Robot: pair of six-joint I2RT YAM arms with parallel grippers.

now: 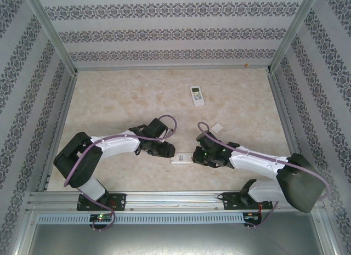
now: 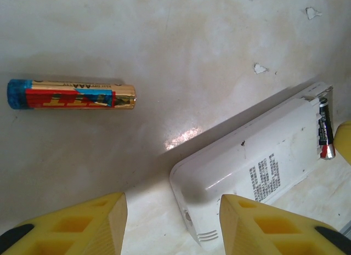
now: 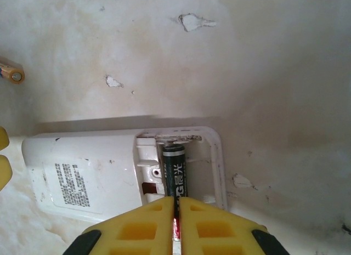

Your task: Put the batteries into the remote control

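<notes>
We press a battery (image 3: pixel 174 175) with our right pincer (image 3: pixel 176 211) to seat it in the remote (image 3: pixel 82 162); left pincer (image 2: pixel 173 222) gapes, ready to steady.

Battery (image 3: pixel 174 175) in remote (image 3: pixel 82 167); another battery (image 2: pixel 71 94) beside.

White remote with a screen (image 1: pixel 197 95) — far back on beige table (image 1: pixel 109 101).

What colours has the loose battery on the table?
The slim battery is red, with blue and gold ends; clearest in left wrist view.
</notes>
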